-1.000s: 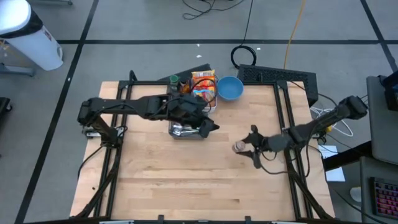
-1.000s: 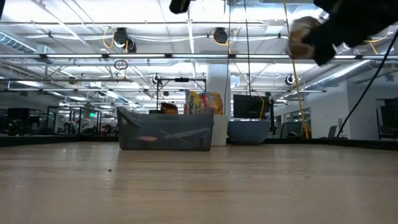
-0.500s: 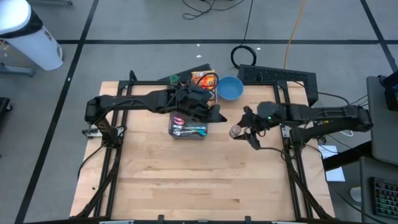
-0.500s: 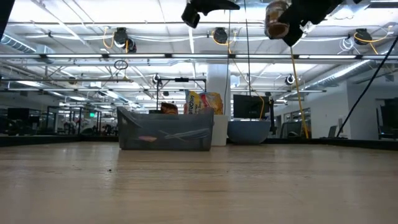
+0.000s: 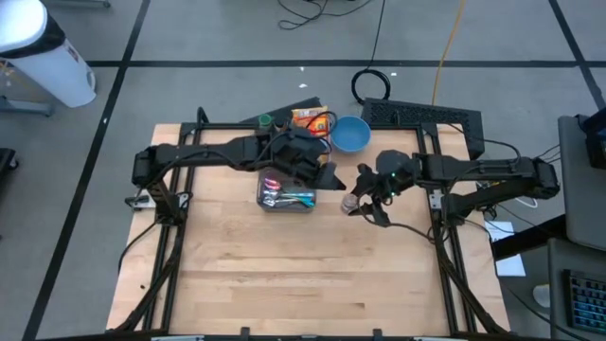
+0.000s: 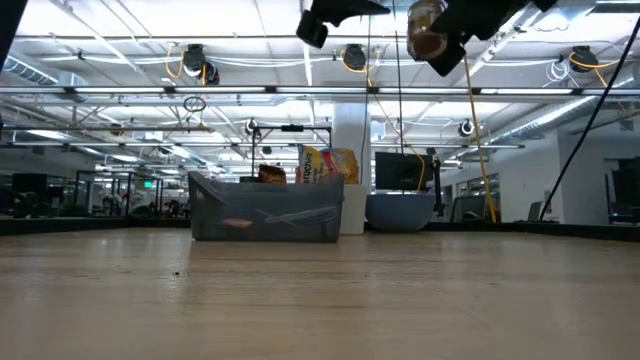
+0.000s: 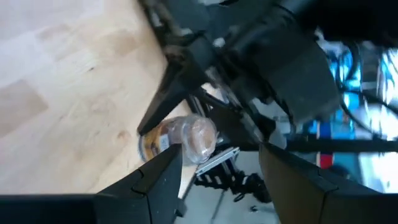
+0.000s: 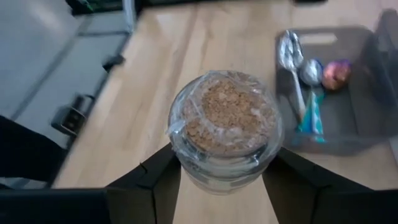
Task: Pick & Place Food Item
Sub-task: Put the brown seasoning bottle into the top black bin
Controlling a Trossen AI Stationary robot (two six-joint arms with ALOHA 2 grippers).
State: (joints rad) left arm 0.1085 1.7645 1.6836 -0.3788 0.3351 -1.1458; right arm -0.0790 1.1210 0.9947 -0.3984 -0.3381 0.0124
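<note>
A clear plastic cup of brown crumbly food (image 8: pixel 224 127) with a film-sealed top is held by my right gripper (image 8: pixel 224 171), high above the table, right of a grey see-through bin (image 5: pixel 284 196). It also shows in the high view (image 5: pixel 352 202) and the low view (image 6: pixel 427 28). My left gripper (image 5: pixel 329 177) is open and empty, up in the air over the bin's right end, close to the cup. The left wrist view shows the cup (image 7: pixel 183 140) beyond its open fingers (image 7: pixel 155 180). My right gripper pinches the cup's side wall (image 8: pixel 186 177) between its two fingers (image 8: pixel 146 186), one on each side, below the sealed top. The fingers come from the table's right side, slanting down. The cup is lifted clear of the table and sits tilted.
The bin holds a spoon (image 8: pixel 291 62) and small wrapped items. An orange snack bag (image 5: pixel 309 119) and a blue bowl (image 5: pixel 350 134) stand at the far edge behind the bin. Bare wood lies in the near half of the table (image 5: pixel 284 275).
My right gripper has carried the cup up and toward the table's left and far side, closer to the bin. My left gripper has stayed nearly in place over the bin's right end.
</note>
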